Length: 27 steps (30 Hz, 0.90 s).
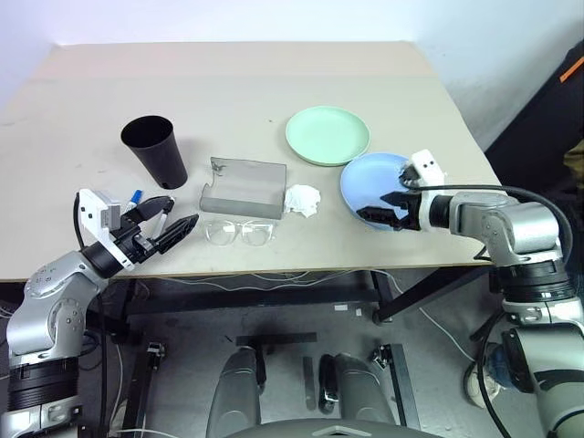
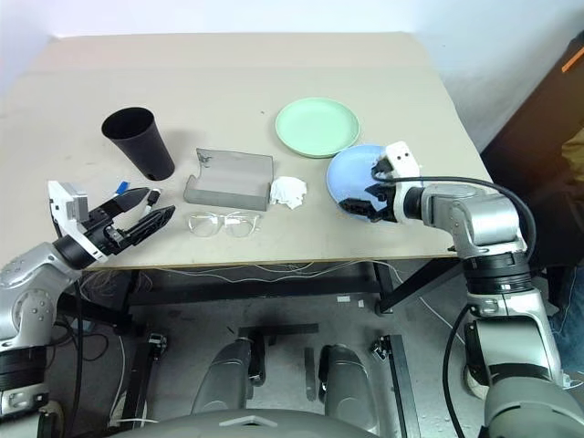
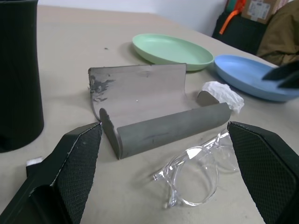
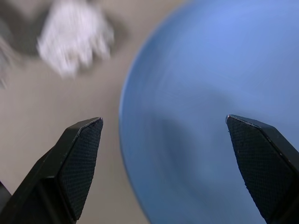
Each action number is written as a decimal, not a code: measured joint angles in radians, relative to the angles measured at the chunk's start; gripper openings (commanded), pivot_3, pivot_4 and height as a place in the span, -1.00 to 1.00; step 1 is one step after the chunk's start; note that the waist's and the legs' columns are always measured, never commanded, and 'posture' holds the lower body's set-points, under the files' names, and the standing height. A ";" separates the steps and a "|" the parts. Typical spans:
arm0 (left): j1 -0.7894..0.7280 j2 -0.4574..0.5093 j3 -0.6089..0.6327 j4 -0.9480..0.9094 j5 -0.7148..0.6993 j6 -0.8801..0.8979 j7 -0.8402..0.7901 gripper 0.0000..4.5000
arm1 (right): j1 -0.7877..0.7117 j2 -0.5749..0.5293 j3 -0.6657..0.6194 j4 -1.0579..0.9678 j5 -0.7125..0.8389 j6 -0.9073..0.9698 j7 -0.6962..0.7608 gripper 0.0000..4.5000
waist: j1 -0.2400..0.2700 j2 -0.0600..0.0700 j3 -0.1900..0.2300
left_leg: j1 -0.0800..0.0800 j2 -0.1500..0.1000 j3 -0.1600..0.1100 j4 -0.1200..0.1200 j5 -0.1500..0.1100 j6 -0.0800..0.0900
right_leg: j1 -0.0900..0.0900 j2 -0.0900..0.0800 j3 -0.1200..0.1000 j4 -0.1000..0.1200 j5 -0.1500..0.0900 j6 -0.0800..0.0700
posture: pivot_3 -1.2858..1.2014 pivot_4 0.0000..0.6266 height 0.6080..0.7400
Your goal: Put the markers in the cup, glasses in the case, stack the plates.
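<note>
The right gripper (image 1: 391,208) is seen poised over the light blue plate (image 1: 365,178), its two black fingers spread wide with nothing between them; in the right wrist view one fingertip (image 4: 79,154) lies outside the plate's rim and the other (image 4: 261,158) over its bowl. Whether the plate is touched cannot be told. The pale green plate (image 1: 327,135) is set just beyond the blue one, farther from this gripper, the two rims close together. A crumpled white tissue (image 1: 302,199) lies on the table (image 1: 274,73) just beside the blue plate, on the gripper's inner side.

The left gripper (image 1: 169,224) is held at the near edge of the table, fingers likewise apart and empty. Straight ahead of its tips the clear-framed glasses (image 1: 239,232) are shown resting on the table, and just behind them the grey case (image 1: 243,187) lies open. The black cup (image 1: 155,151) stands upright beyond this gripper, to its outer side. A blue-capped marker (image 1: 135,196) is glimpsed beside the gripper's wrist, and a white marker body (image 1: 161,222) between its fingers; its cap colour cannot be told.
</note>
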 measured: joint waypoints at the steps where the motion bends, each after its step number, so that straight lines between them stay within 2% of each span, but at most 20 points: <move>1: 0.002 0.001 0.000 -0.001 -0.001 0.001 -0.004 1.00 | 0.001 0.000 0.004 0.000 -0.006 -0.003 0.001 0.97 | 0.000 0.000 0.000 | 0.000 0.000 0.000 0.000 0.000 0.000 | 0.000 0.000 0.001 0.000 0.000 0.000 | 0.03 -0.52 0.48; 12: 0.073 0.061 0.010 -0.052 -0.040 0.026 -0.086 1.00 | 0.002 0.003 0.009 -0.021 -0.013 -0.040 0.053 0.97 | 0.001 0.000 0.000 | 0.000 0.000 0.003 0.000 0.000 0.000 | -0.002 0.000 0.003 0.001 0.000 0.000 | 0.03 -0.52 0.48; 18: 0.092 0.082 -0.026 -0.060 0.029 -0.057 -0.131 1.00 | -0.007 0.013 0.059 0.018 -0.084 -0.102 0.049 0.97 | 0.000 0.000 0.000 | 0.000 0.001 0.006 0.000 -0.001 0.001 | -0.004 -0.001 0.004 0.001 0.001 0.000 | 0.03 -0.52 0.48; 21: 0.092 0.081 -0.040 -0.060 0.044 -0.073 -0.132 1.00 | -0.019 0.015 0.083 0.038 -0.121 -0.135 0.037 0.73 | -0.001 -0.001 -0.001 | 0.000 0.002 0.008 0.000 -0.001 0.001 | -0.004 -0.001 0.005 0.001 0.002 0.000 | 0.03 -0.52 0.48; 27: 0.092 0.081 -0.040 -0.060 0.047 -0.092 -0.142 1.00 | -0.018 0.022 0.101 0.040 -0.144 -0.167 0.048 -0.16 | 0.000 -0.001 -0.001 | 0.000 0.003 0.009 0.000 -0.001 0.001 | -0.005 -0.001 0.005 0.000 0.003 0.000 | 0.03 -0.52 0.48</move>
